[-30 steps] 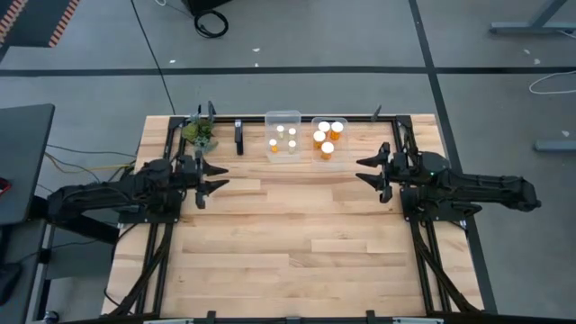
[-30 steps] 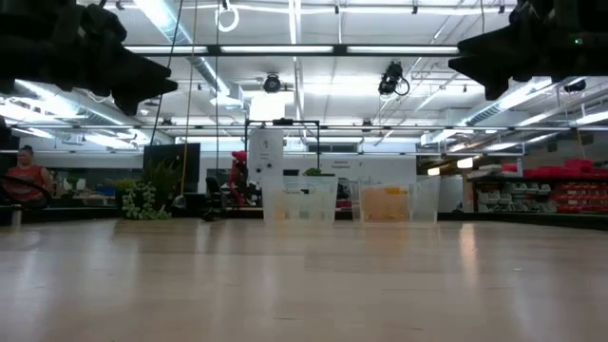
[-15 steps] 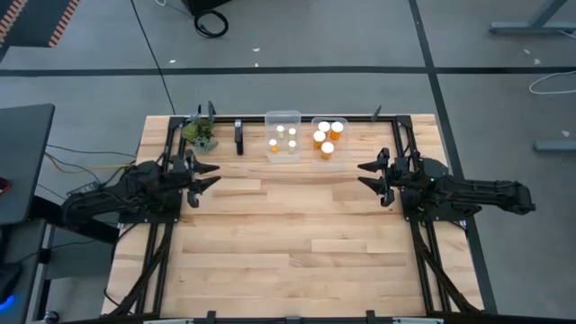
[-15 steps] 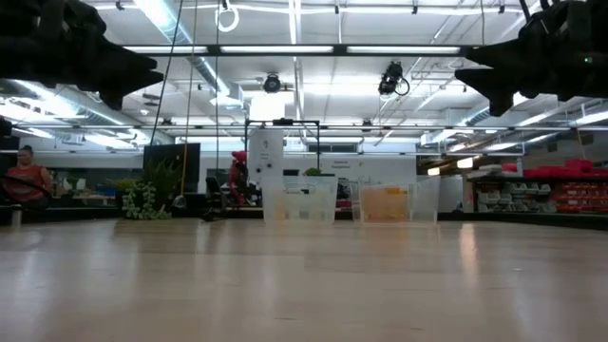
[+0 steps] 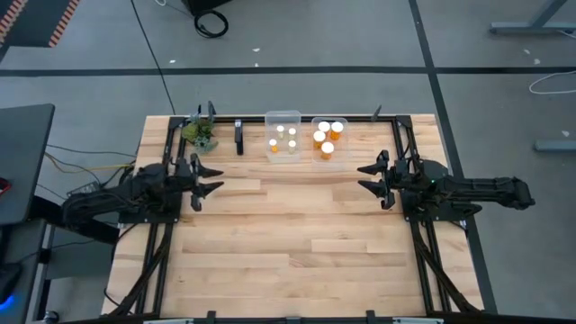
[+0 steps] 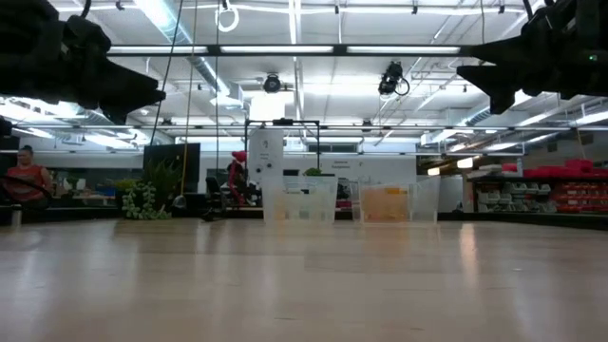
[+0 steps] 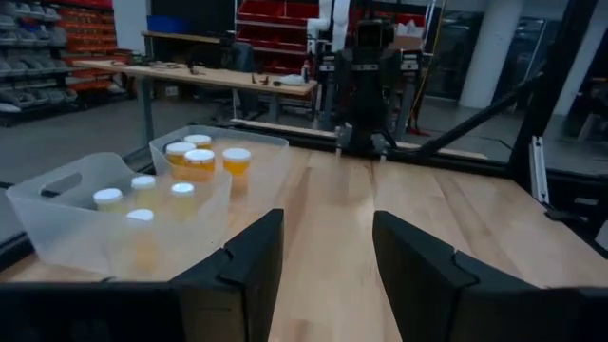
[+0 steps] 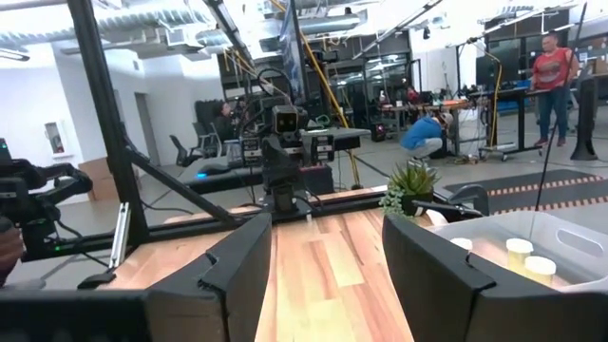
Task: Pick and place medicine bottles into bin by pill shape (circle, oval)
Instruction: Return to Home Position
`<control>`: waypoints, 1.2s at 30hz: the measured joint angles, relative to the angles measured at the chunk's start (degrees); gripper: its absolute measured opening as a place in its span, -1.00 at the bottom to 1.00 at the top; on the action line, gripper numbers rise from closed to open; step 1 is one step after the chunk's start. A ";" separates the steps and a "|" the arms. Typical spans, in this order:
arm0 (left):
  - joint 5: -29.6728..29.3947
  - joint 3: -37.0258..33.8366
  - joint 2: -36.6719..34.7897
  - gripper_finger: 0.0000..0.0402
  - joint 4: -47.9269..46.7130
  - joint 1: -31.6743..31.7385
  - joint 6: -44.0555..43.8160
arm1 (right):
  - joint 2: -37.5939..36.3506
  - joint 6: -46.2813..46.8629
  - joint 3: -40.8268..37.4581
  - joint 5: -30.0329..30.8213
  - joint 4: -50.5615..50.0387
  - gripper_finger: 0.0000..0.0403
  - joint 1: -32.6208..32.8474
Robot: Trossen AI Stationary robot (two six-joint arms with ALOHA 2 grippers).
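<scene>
Several small medicine bottles (image 5: 286, 137) with white caps stand in a clear bin (image 5: 283, 114) at the table's far edge. Several wider amber ones (image 5: 326, 135) stand in a second clear bin (image 5: 314, 122) to its right. My left gripper (image 5: 214, 176) hovers open, pointing level, above the table's left part, well short of the bins. My right gripper (image 5: 364, 175) hovers open over the right part, facing it. The left wrist view shows both bins (image 7: 57, 223) and their bottles (image 7: 199, 157) beyond my open left gripper (image 7: 328, 271). Nothing lies between the fingers of my right gripper (image 8: 328, 275).
A green plant sprig (image 5: 200, 133) and a dark upright piece (image 5: 238, 137) stand at the far edge, left of the bins. Black frame rails (image 5: 409, 225) run along both table sides. The wooden table (image 5: 288, 243) stretches bare between the arms. People (image 8: 553, 81) are in the room beyond.
My left gripper has drawn back a little toward the table's left edge and sunk slightly. My right gripper has also sunk a little. The gap between the fingers of each looks the same. The bottles and bins have kept still.
</scene>
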 joint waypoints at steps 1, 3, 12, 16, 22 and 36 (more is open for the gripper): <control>0.04 -0.92 -0.02 -0.15 0.98 0.00 -0.02 | 0.00 0.00 0.00 -0.01 -0.06 0.04 0.00; 0.16 -2.35 -0.04 -0.15 4.06 0.01 -0.11 | 0.00 -0.02 0.00 -0.28 -0.08 0.04 0.00; 1.36 -2.44 0.48 -0.15 5.46 -0.04 0.47 | 0.84 -0.08 0.04 0.84 -0.86 0.04 0.00; 4.44 -2.44 0.48 -0.15 5.59 -0.07 1.26 | 1.20 3.16 0.04 0.83 -1.01 0.04 0.00; 5.38 -2.46 0.48 -0.15 5.70 -0.09 3.10 | 1.18 5.72 0.04 -1.49 -2.49 0.04 0.00; 6.38 -2.48 0.48 -0.14 5.90 -0.04 -7.21 | 1.20 11.41 0.04 -3.50 -12.87 0.02 -0.04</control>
